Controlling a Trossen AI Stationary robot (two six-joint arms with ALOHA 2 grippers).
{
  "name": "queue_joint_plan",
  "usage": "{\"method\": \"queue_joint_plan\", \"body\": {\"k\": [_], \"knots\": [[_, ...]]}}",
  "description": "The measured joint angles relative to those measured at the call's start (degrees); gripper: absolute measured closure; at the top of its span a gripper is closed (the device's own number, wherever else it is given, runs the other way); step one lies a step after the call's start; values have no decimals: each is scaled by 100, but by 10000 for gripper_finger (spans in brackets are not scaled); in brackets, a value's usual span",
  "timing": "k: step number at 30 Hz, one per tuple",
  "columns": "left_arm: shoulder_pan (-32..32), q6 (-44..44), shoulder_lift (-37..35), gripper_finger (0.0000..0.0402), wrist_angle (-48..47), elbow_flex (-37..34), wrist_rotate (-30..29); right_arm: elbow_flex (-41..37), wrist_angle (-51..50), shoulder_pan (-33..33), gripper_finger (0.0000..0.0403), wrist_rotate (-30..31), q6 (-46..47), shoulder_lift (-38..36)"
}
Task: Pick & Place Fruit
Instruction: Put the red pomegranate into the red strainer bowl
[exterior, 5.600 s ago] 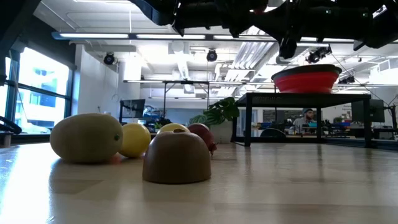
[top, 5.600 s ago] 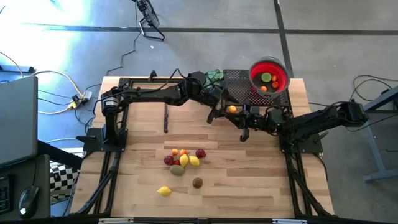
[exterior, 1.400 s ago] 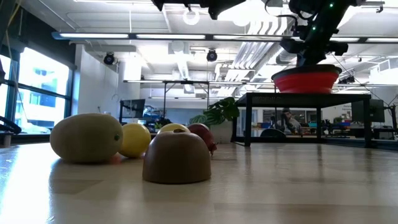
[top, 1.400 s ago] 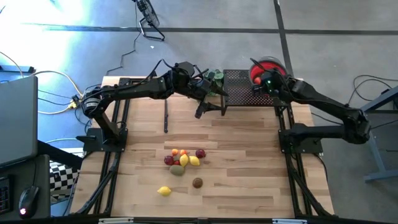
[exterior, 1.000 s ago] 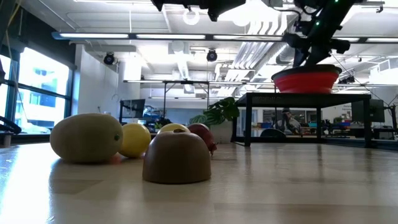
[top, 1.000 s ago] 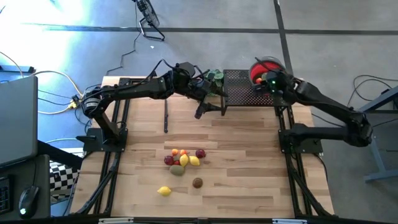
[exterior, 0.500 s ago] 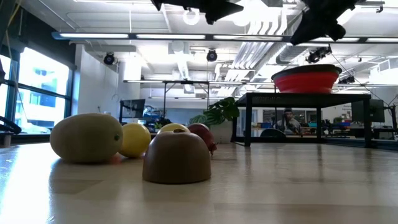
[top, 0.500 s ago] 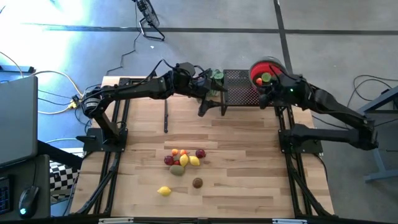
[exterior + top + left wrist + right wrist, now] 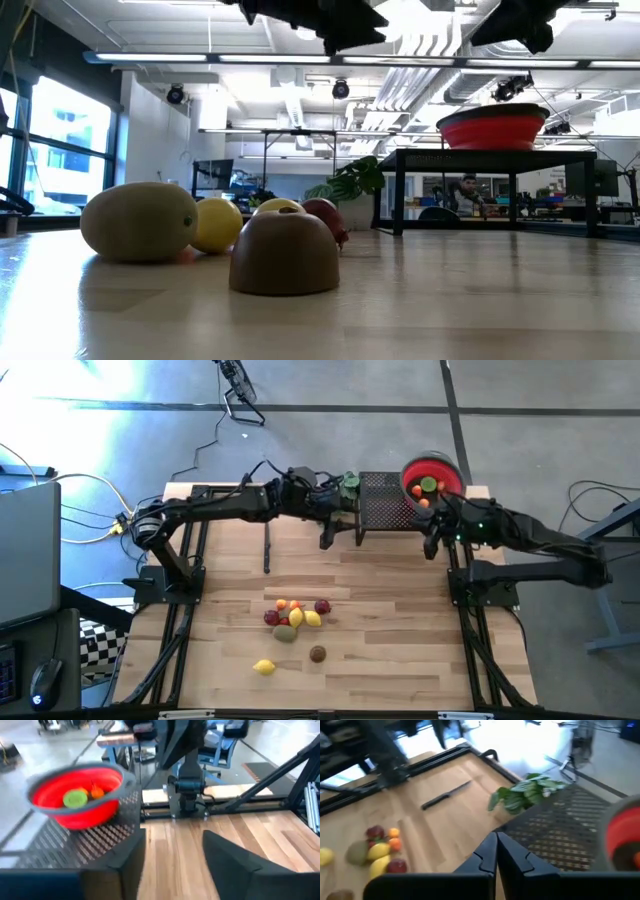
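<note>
The fruit cluster [image 9: 295, 616] lies near the wooden table [image 9: 400, 630] centre, toward 6 o'clock of the grippers: small rounded red, orange, yellow and brownish-green pieces, touching. A lemon [image 9: 264, 667] sits apart at 7 o'clock of the cluster, long axis running 3-to-9; a round brown fruit [image 9: 317, 653] lies at 5 o'clock. More fruit (green and orange) rests in the red bowl [image 9: 432, 475] on the black mesh stand [image 9: 385, 505]. The right gripper [image 9: 496, 852] is closed and empty beside the stand. The left gripper [image 9: 172, 857] stands parted, holding nothing.
</note>
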Motion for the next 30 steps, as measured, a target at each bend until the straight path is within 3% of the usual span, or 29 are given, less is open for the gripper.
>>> {"method": "queue_joint_plan", "body": {"k": [8,13,22,30], "knots": [[-2,-199,-82,336,787,-840,254,-703,787,617,400,1,136,-229],[-2,-212,-567,382,1431,-1667,373,-933,1003,1005,399,-1,211,-220],[-3,-206,-1894,400,1400,-3133,57,-1433,2153,1589,399,3,-56,-225],[-2,-270,-2823,400,275,-3463,12,-2122,3449,1833,399,1,-151,-222]]}}
